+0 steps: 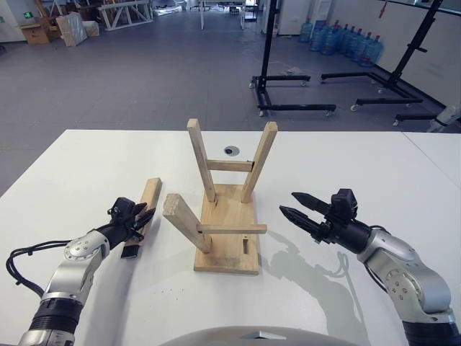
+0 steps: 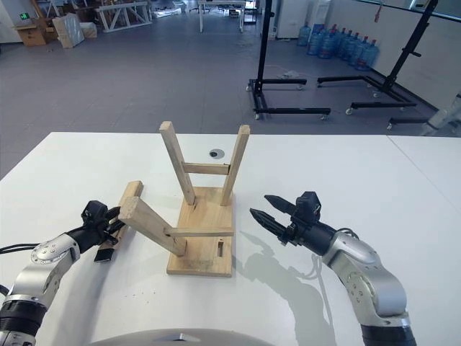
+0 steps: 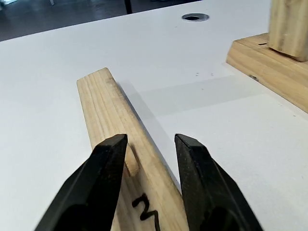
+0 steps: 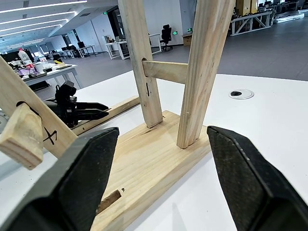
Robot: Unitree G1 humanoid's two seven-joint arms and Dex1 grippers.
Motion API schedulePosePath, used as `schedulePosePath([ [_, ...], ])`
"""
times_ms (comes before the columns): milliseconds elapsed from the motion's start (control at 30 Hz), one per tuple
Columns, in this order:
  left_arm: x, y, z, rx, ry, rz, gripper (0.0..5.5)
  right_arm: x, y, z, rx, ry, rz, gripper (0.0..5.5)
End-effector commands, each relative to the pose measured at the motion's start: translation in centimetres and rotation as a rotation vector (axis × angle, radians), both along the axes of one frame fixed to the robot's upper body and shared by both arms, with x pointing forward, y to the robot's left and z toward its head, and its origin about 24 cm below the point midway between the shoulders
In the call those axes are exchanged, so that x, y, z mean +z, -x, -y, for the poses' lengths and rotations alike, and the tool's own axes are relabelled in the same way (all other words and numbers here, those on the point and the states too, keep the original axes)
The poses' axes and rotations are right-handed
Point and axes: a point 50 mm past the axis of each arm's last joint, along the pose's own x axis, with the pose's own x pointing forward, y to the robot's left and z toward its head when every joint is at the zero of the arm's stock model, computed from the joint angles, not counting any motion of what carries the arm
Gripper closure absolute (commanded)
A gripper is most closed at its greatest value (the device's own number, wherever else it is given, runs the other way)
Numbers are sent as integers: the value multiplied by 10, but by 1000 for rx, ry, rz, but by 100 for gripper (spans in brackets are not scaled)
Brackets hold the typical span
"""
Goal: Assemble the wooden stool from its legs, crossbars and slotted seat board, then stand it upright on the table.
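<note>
The slotted seat board (image 1: pixel 232 216) lies flat on the white table. Two legs (image 1: pixel 202 158) (image 1: pixel 261 160) stand upright in its far end, joined by a crossbar (image 1: pixel 230 165). A third leg (image 1: pixel 186 220) leans over the near left corner, and a crossbar (image 1: pixel 232 229) sticks out of it to the right. To the left a loose leg (image 1: pixel 150 193) (image 3: pixel 103 101) lies on the table. My left gripper (image 1: pixel 146 215) (image 3: pixel 149 139) is open, low over the leg's middle, one finger on each side. My right gripper (image 1: pixel 288 202) (image 4: pixel 161 139) hovers open right of the board, holding nothing.
A round cable hole (image 1: pixel 231 151) sits in the table behind the stool. White table surface stretches to both sides and to the right of the board. Black wheeled frames (image 1: pixel 288 79) stand on the floor beyond the far edge.
</note>
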Motion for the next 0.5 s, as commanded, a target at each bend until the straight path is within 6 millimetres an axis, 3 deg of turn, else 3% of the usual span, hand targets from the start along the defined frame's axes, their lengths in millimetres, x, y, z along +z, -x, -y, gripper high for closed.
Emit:
schedulePosePath([
  [33, 53, -8, 33, 70, 189, 96, 302, -1, 0, 1, -18, 9, 7, 213],
  [133, 81, -11, 50, 169, 215, 144, 261, -3, 2, 0, -26, 12, 5, 213],
  [233, 89, -11, 50, 332, 142, 126, 225, -4, 4, -1, -31, 11, 4, 213],
  [333, 81, -3, 48, 444, 11, 59, 225, -4, 6, -3, -34, 9, 3, 213],
  [500, 49, 11, 48, 445, -44, -117, 225, -6, 10, -6, -29, 10, -4, 213],
])
